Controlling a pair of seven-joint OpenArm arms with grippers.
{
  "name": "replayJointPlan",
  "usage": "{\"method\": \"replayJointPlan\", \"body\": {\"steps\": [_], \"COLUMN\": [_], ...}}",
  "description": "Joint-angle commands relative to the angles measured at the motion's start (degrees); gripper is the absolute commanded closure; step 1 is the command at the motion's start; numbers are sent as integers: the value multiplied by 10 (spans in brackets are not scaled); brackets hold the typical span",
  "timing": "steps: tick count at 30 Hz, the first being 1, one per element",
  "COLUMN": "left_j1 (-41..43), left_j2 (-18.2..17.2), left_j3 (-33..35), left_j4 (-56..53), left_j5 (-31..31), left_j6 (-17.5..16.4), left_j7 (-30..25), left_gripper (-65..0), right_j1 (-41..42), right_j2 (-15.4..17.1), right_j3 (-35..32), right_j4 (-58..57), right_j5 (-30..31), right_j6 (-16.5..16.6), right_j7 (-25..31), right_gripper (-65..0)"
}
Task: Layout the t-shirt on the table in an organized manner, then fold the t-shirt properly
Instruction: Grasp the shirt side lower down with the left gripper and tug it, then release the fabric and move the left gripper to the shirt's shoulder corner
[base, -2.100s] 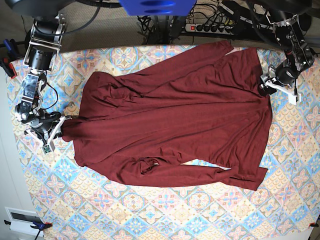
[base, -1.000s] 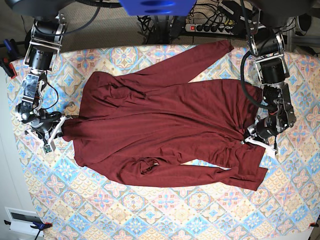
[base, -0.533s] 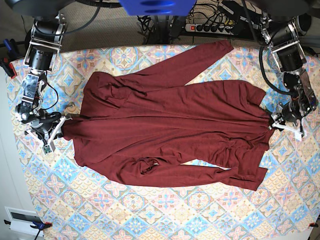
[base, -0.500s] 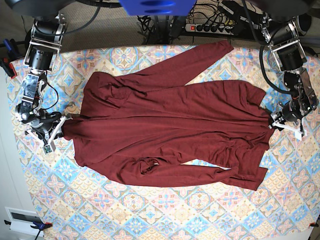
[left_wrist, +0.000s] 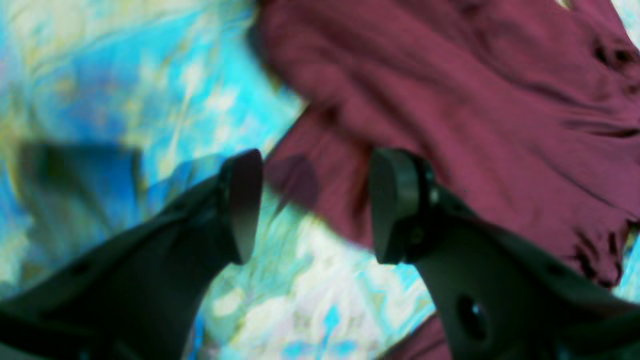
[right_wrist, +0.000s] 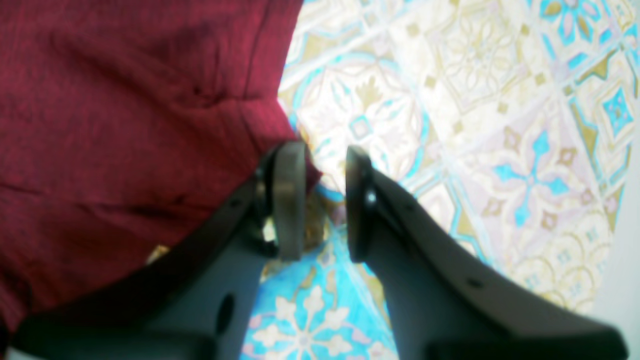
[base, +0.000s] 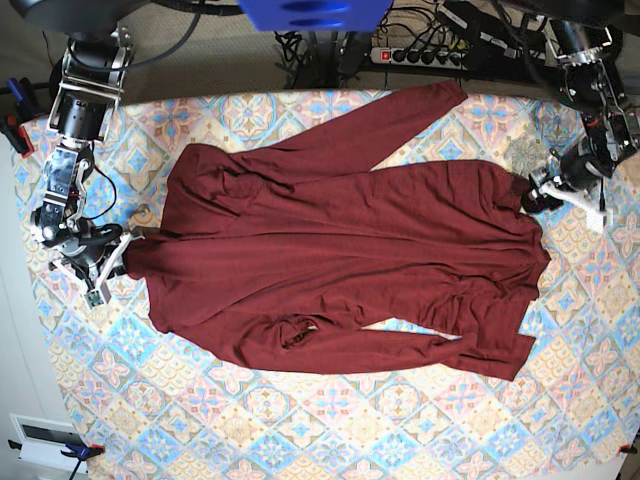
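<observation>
The dark maroon long-sleeved t-shirt (base: 340, 260) lies spread, still wrinkled, across the patterned surface (base: 330, 420). The left fingers (left_wrist: 245, 205) stand spread wide over its edge, gripping nothing. The right fingers (right_wrist: 288, 200) stand slightly apart by the shirt's edge at the opposite side.

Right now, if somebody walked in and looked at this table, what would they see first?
First they'd see the big dark red t-shirt with long sleeves, spread across the middle of the table with its bright cloth of blue, pink and cream tiles. Then the two robot arms at either side: the right gripper is partly open by one edge of the shirt, while the left gripper has its jaws open at the opposite edge.
</observation>
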Motion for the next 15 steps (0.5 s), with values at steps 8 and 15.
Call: {"method": "replayJointPlan", "body": {"steps": [8,15], "left_j1": [-10,-22], "left_j2": [13,34], "left_j3": [-2,66], "left_j4": [-15,-27], "left_j5": [71,128], "left_j6": [-4,-7], "left_j7": [-39,-49], "left_gripper": [-325,-296], "right_j1": [13,-7], "right_j2": [12,12], "right_j3": [3,3], "right_j4": [12,42], "right_j5": [6,6], "right_j6": [-2,-2], "right_j7": [11,10], "right_gripper": [-132,-132]}}
